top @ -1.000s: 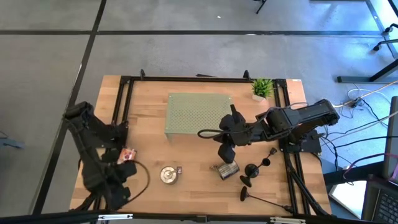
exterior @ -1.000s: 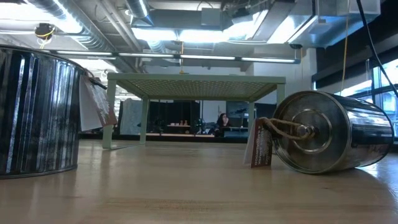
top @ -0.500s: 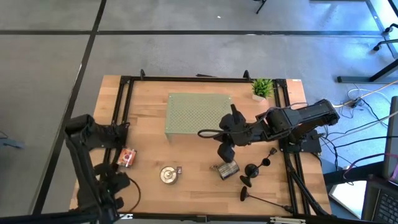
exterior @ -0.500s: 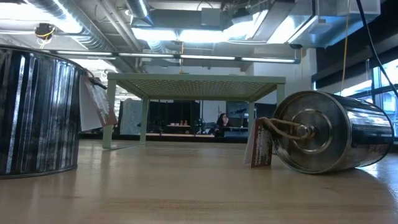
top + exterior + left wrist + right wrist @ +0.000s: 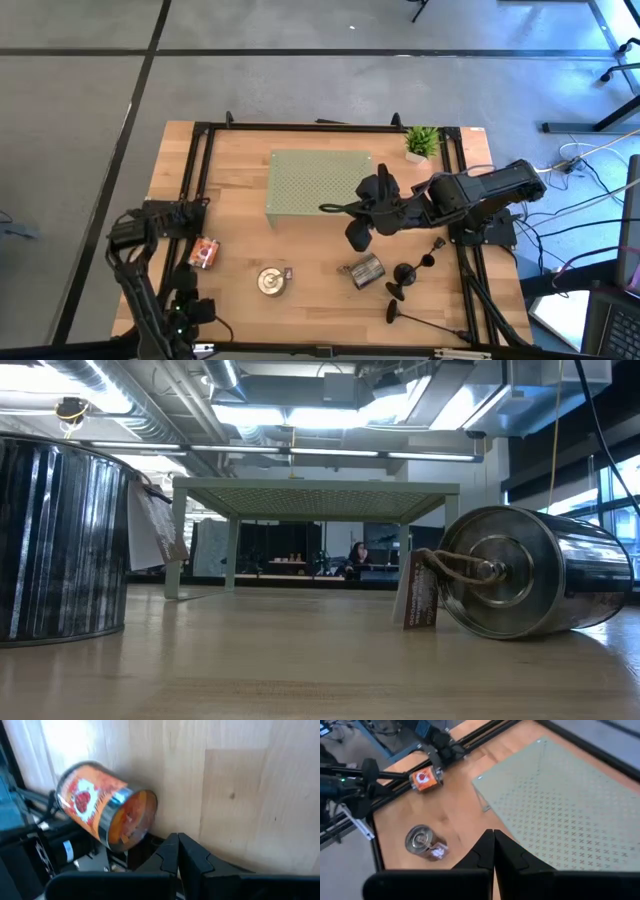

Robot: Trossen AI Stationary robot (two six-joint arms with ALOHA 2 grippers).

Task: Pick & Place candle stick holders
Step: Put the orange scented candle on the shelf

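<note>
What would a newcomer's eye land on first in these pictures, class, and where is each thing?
The right arm reaches over the table's middle, its right gripper shut and empty, beside the green perforated shelf. Black candle holders lie toppled near the table's right front edge, next to a silver can on its side. The left gripper, shut too, sits at the left edge by an orange can.

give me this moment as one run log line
left gripper: shut, empty, near orange can | right gripper: shut, empty, over table | candle stick holders: lying unplaced
</note>
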